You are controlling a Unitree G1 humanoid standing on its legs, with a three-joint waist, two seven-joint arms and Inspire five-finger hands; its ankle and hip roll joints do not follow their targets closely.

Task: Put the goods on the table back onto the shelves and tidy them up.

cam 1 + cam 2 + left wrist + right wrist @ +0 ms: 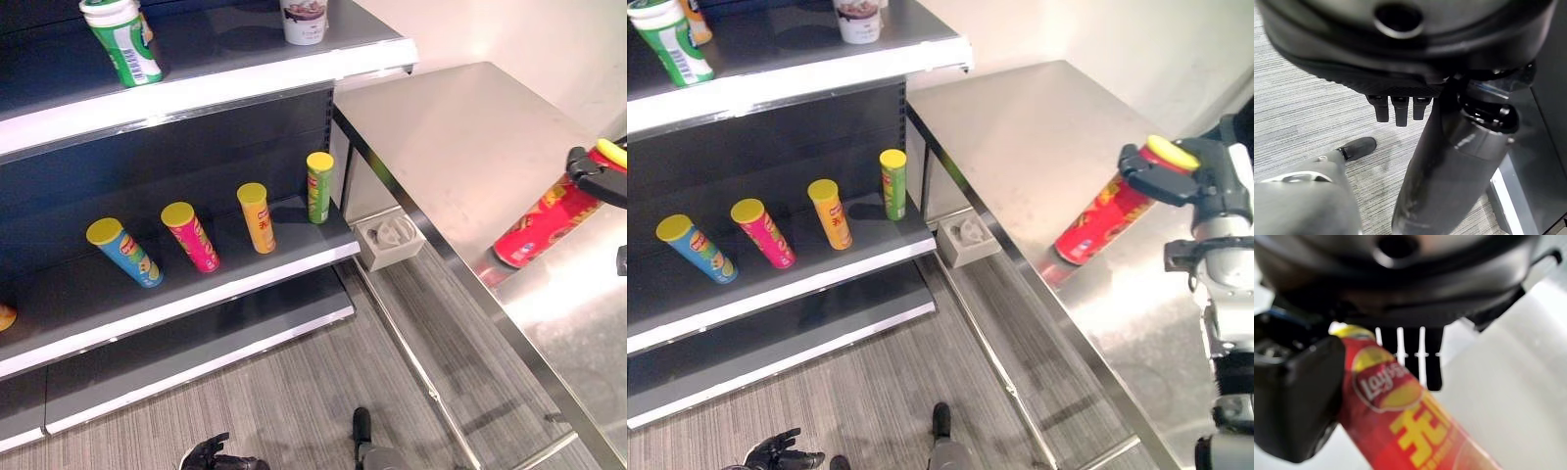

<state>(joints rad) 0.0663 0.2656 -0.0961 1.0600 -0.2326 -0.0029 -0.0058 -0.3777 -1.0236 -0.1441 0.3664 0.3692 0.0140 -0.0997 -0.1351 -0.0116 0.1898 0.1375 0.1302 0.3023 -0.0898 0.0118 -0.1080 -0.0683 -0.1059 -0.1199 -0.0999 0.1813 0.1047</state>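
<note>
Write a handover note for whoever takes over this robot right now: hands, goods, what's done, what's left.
Right hand: shut on the red can, near its yellow-lidded top, can upright on the steel table.
Left hand: low over the floor, fingers relaxed, holding nothing.
Done: four cans stand in a row on the middle shelf.
Left: carry the red can to the shelf and set it in line.

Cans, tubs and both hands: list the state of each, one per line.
Red can: upright, base on the table, lidded, held near the top.
Right hand: shut on the red can.
Left hand: low over the floor, fingers relaxed, holding nothing.
Blue can, pink can, orange can, green can: upright in a row on the shelf, lidded.
Green tub, white tub: upright on the top shelf.
</note>
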